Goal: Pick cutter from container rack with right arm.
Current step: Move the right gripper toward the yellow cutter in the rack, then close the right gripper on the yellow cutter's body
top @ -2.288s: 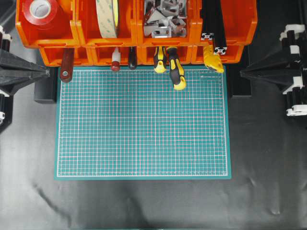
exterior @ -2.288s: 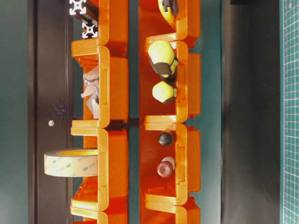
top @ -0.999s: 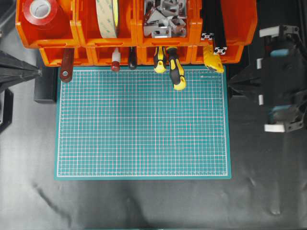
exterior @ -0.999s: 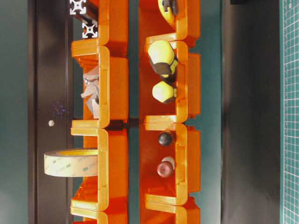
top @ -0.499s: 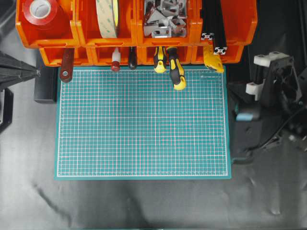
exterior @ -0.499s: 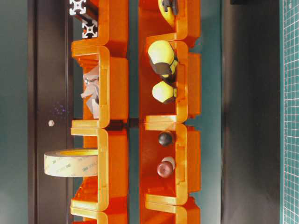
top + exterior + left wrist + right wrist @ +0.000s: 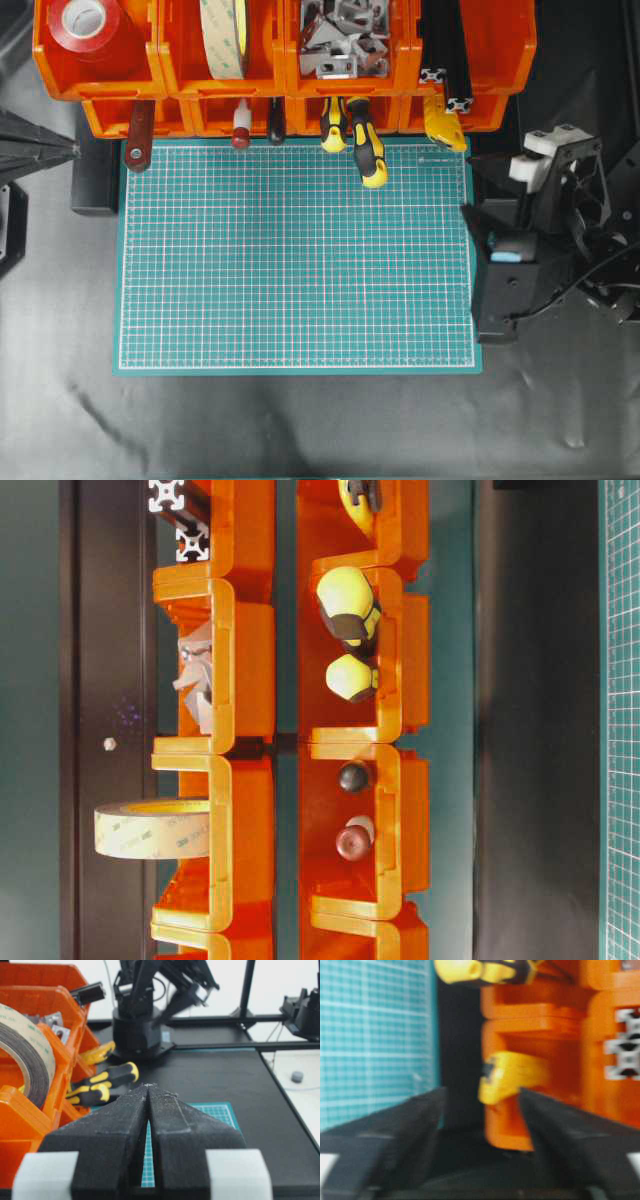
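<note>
Right gripper (image 7: 480, 1110) spread, aimed at cutter (image 7: 512, 1077) in rack's (image 7: 500, 40) right end bin; left gripper (image 7: 148, 1091) pressed together.

A black table (image 7: 300, 430) carries a green cutting mat (image 7: 295, 260) and the container rack (image 7: 180, 80).

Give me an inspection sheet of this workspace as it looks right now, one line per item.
Surface: green cutting mat on a black tabletop.
Job's things: cutter sticking out of the container rack, untouched.
Clutter: tape rolls, screwdrivers, metal brackets in the bins.
Grippers: right pincer open, aimed at the cutter, apart from it; left pincer shut, holding nothing.
Cables: black cable on the right arm.
Surroundings: white surface with a small grey object beyond the table.
</note>
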`<state>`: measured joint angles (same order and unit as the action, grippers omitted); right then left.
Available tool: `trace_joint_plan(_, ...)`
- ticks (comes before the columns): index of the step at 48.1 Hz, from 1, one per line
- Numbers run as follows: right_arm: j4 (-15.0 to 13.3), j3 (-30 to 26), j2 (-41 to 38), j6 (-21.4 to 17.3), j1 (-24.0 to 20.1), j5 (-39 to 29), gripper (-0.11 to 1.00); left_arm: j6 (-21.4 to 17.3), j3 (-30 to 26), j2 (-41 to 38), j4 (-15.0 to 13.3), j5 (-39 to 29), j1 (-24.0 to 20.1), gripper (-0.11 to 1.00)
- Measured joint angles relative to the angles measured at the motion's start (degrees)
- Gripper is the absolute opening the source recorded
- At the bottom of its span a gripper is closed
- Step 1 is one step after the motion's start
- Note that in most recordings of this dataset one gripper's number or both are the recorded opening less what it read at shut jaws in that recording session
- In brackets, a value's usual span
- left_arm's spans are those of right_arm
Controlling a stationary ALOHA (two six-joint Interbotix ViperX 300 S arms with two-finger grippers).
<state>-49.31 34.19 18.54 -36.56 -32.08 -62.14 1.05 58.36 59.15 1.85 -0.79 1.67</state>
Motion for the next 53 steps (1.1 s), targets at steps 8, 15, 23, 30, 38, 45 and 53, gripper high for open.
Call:
trace_joint_plan(8, -1.49, 5.45, 1.58, -5.89, 1.58, 5.98, 0.80, 0.00, 0.00, 0.09, 0.00, 0.00, 0.00, 0.01)
trace_joint_plan(15, -4.04, 7.29, 1.41, -6.42, 2.55, 6.68, 0.79, 0.09, 0.00, 0.18, 0.00, 0.00, 0.00, 0.01)
trace_joint_plan(23, -8.26, 7.91, 0.09, -6.42, 5.63, 6.68, 0.79, 0.26, 0.00, 0.18, 0.00, 0.00, 0.00, 0.01)
trace_joint_plan(30, -9.84, 8.00, -1.14, -6.42, 7.91, 7.56, 0.79, 0.18, 0.00, 0.18, 0.00, 0.00, 0.00, 0.01)
trace_joint_plan(38, -10.02, 8.00, -3.78, -6.50, 9.58, 9.49, 0.78, 0.26, 0.09, 0.18, 0.00, 0.00, 0.00, 0.01)
trace_joint_plan(45, -10.11, 8.00, -5.45, -6.50, 10.55, 9.84, 0.76, 0.44, 0.09, 0.18, 0.00, 0.00, 0.00, 0.01)
trace_joint_plan(53, -10.11, 8.00, -5.89, -6.50, 10.99, 9.76, 0.76, 2.11, 0.09, 0.18, 0.00, 0.00, 0.00, 0.01)
